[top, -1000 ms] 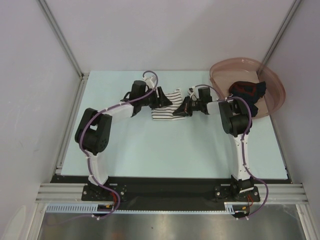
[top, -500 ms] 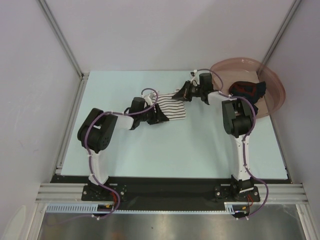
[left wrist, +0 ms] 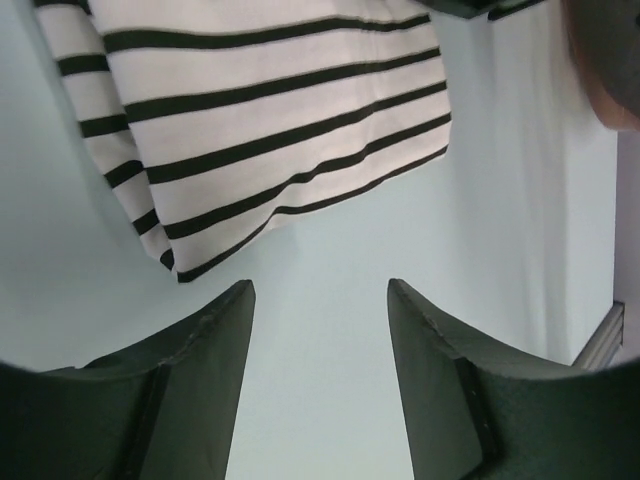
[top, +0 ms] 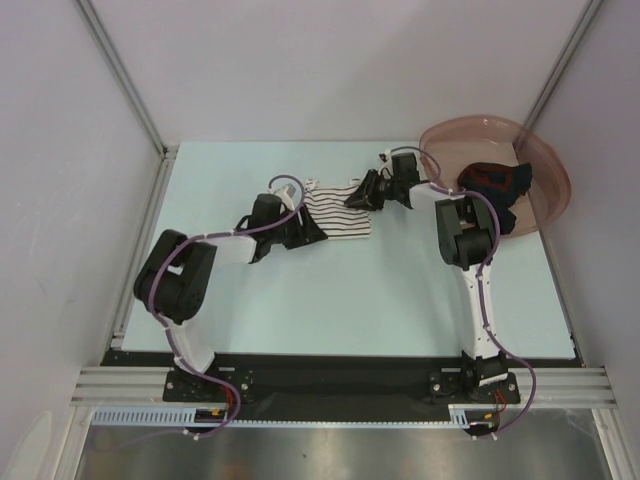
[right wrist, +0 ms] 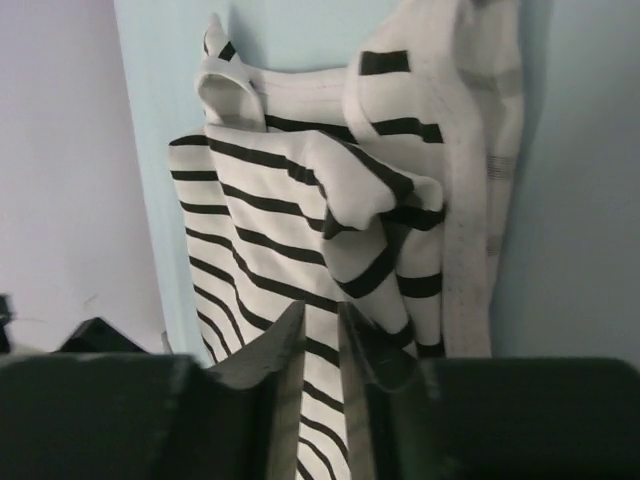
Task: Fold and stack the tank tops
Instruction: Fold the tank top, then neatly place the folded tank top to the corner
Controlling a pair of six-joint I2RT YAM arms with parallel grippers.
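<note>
My left gripper (left wrist: 320, 290): fingers apart, empty, at 7 o'clock of the striped tank top (top: 338, 210). That top lies partly folded at 12 on the table (top: 350, 300). My right gripper (right wrist: 322, 308) is at its 2 o'clock corner with a narrow gap; can't tell if cloth is pinched. Dark tank top (top: 495, 180) sits in the pink basin (top: 450, 130) at 2. Risk: the bunched strap end snags my right fingers, lifts and undoes the fold. Table is pale blue and smooth; walls (top: 300, 70) are plain grey.
</note>
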